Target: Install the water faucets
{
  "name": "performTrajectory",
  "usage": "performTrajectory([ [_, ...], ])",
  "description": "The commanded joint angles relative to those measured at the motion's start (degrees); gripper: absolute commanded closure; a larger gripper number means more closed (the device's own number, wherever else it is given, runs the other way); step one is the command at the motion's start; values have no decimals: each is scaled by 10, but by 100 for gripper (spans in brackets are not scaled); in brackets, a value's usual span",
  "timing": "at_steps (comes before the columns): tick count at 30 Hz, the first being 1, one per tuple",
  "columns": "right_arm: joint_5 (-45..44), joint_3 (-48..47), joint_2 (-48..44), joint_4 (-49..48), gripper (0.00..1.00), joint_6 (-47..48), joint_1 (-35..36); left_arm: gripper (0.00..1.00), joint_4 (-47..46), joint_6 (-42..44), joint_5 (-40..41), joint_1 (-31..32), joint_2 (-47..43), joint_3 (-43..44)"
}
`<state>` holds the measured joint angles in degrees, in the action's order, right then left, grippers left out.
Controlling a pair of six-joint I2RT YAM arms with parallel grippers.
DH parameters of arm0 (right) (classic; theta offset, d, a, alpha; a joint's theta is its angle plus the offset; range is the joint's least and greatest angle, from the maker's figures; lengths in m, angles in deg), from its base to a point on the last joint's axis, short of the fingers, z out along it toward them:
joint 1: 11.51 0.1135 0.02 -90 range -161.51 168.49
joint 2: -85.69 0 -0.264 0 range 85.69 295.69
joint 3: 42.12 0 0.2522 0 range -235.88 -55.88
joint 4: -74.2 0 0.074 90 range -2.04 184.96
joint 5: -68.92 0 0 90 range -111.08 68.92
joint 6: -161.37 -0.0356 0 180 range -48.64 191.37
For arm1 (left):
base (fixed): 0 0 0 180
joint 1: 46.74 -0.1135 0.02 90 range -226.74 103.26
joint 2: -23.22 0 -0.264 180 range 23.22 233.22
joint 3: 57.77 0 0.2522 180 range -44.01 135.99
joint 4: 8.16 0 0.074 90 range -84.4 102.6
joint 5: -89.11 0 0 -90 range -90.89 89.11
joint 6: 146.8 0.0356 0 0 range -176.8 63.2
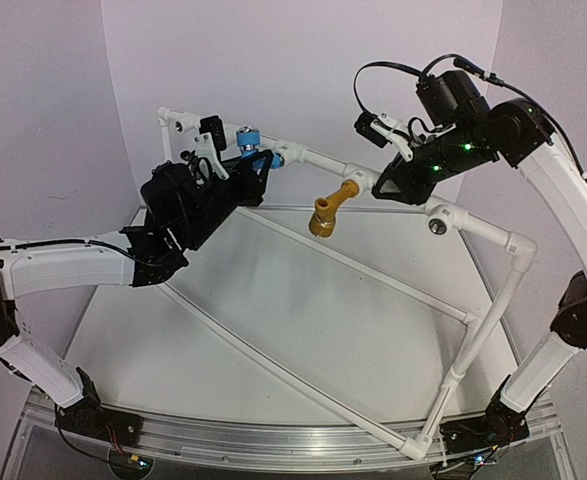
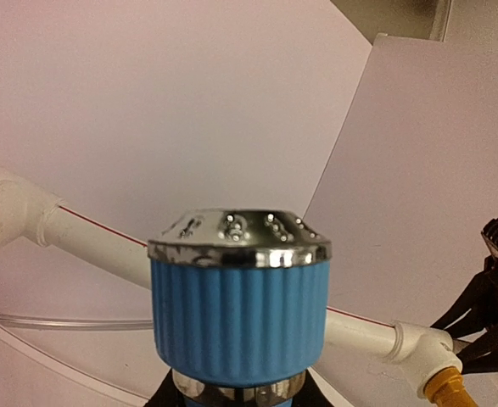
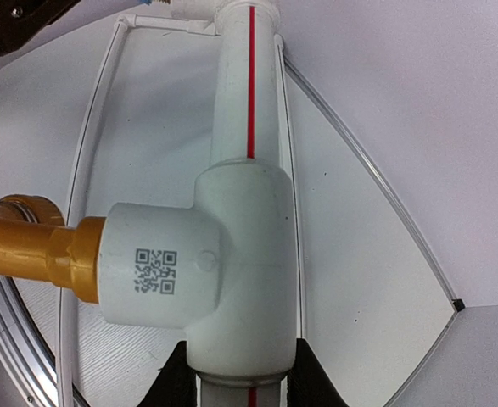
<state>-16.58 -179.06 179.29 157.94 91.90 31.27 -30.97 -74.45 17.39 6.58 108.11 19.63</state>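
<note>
Blue faucet (image 2: 238, 314) knob up close; L tool (image 1: 261, 162) grip on it: can't tell. R tool (image 1: 383, 187) clamps pipe frame (image 3: 249, 93). Likely step: screwing blue in; next, twist it home.

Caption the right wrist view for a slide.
Mustard-yellow faucet seated in the white tee fitting of the red-striped pipe, right gripper straddling it.

Light was even and diffuse, with a faint pink cast on the walls (image 1: 303, 60). Soft, weak shadows lay on the surface (image 1: 303, 320). The chrome rim of the blue faucet (image 2: 238, 314) carried small glints. Wrist close-ups were slightly soft.
</note>
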Motion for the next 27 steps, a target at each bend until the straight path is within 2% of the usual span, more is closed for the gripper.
performTrajectory([
  [1, 56, 11, -1, -6, 100, 3, 18, 100, 85, -20, -26, -10, -3, -9],
  [3, 53, 7, 1, -8, 96, 1, 18, 100, 74, -16, -19, -9, -20, -14],
  [5, 52, -1, 4, -11, 79, 0, 18, 100, 76, 2, -16, -7, -39, -7],
  [10, 50, -35, 12, -14, 51, 8, 18, 100, 144, 23, -25, -1, -76, 36],
  [15, 43, -55, 2, -33, 33, 20, 18, 100, 197, 5, -47, 2, -111, 68],
  [19, 68, -66, -15, -64, 27, 38, 18, 100, 231, -23, -93, 2, -109, 107],
  [23, 95, -100, -10, -83, 26, 60, 32, 100, 285, -79, -190, 3, -72, 180],
  [27, 62, -125, 10, -91, 27, 96, 72, 100, 305, -126, -265, 8, -40, 229],
])
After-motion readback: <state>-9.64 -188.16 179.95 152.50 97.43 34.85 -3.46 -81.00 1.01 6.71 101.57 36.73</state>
